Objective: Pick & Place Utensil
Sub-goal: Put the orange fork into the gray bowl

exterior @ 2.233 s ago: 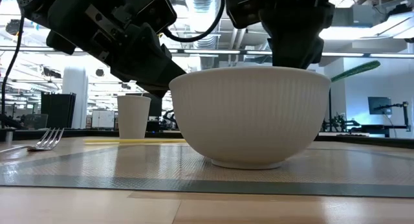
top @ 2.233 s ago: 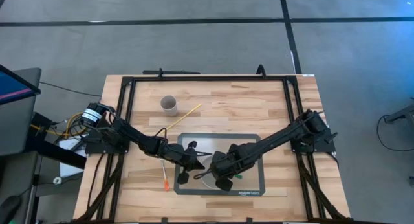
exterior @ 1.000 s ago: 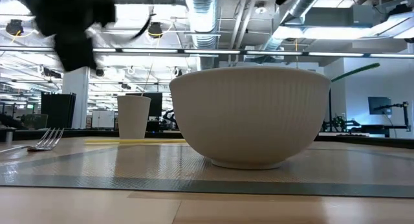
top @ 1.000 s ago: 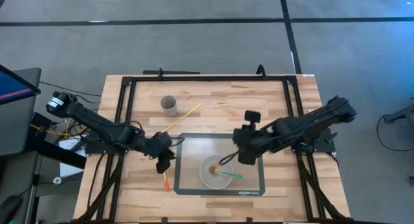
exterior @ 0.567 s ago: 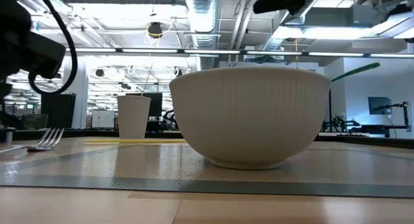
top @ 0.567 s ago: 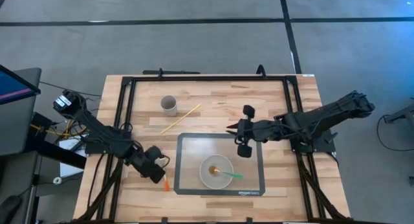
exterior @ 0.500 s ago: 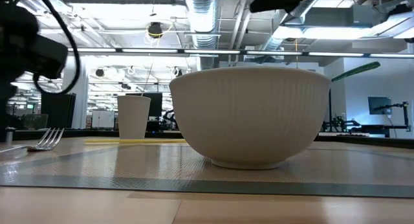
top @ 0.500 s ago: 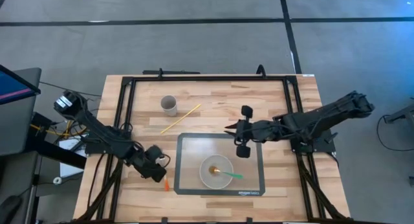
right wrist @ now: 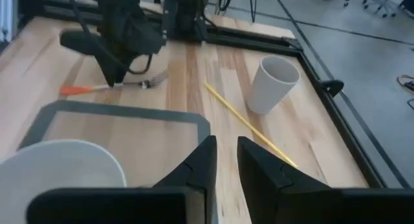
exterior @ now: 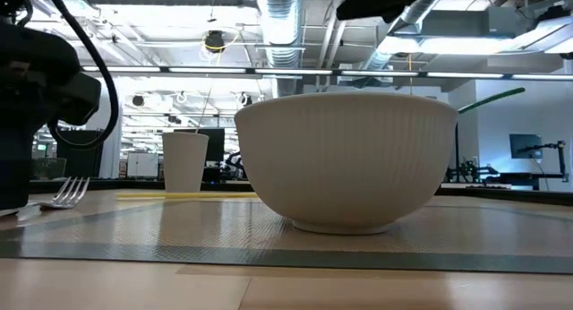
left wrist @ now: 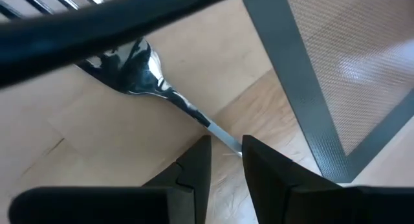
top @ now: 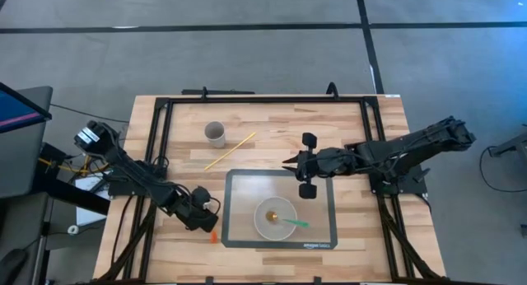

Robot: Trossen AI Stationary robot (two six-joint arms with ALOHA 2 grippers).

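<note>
Left of the grey mat (top: pixel 323 204), on the bare wood of the table (top: pixel 370 137), we have the left gripper (top: pixel 200 212) lowered over the fork (right wrist: pixel 143 83), whose orange handle (right wrist: pixel 79 89) pokes out toward the near edge. From the left wrist view the fingers (left wrist: pixel 194 167) straddle the fork's thin metal neck (left wrist: pixel 217 130) with only a narrow gap between them; they are nearly together but we judge they have not yet pinched it. So the step in hand looks like the pick: next we would press the fingers onto the neck and lift, then carry the fork toward the white bowl (top: pixel 275 218) on the mat, which already holds a green utensil (top: pixel 293 222). The right gripper (top: pixel 302 165) waits above the mat's far edge, its fingers close together on nothing. A paper cup (top: pixel 215 134) and a yellow stick (top: pixel 230 151) lie farther back. From above, the left gripper hides most of the fork, and the tines are cut off in the wrist view.
</note>
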